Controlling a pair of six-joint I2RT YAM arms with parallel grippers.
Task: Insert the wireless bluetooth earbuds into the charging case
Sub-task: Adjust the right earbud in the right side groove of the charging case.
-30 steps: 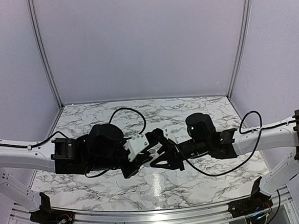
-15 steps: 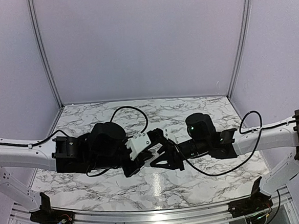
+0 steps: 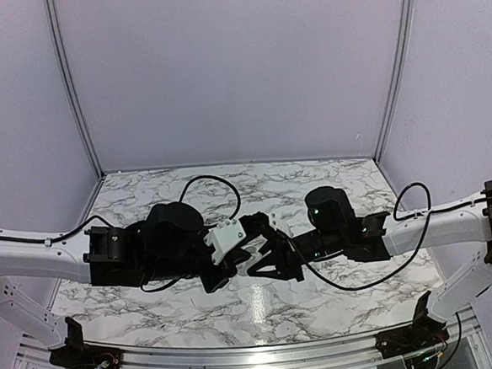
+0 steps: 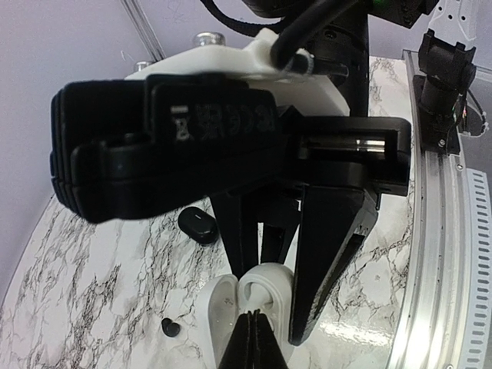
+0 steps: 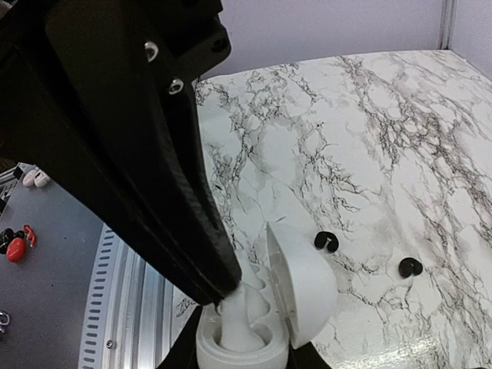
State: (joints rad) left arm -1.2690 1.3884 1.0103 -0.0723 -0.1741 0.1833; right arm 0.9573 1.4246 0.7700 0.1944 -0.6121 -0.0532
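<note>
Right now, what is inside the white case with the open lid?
The white case shows moulded hollows, with the left claw poking in. A white earbud shows inside; two black earbuds lie on the table. Claw and lid cover the rest.

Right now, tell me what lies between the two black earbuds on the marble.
Nothing; the right wrist view shows bare marble between one earbud and the other earbud.

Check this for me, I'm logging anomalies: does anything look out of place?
Two tiny black earbuds lie loose on the marble table, apart from each other and outside the open-lidded white case. Nothing looks spilled or broken.
</note>
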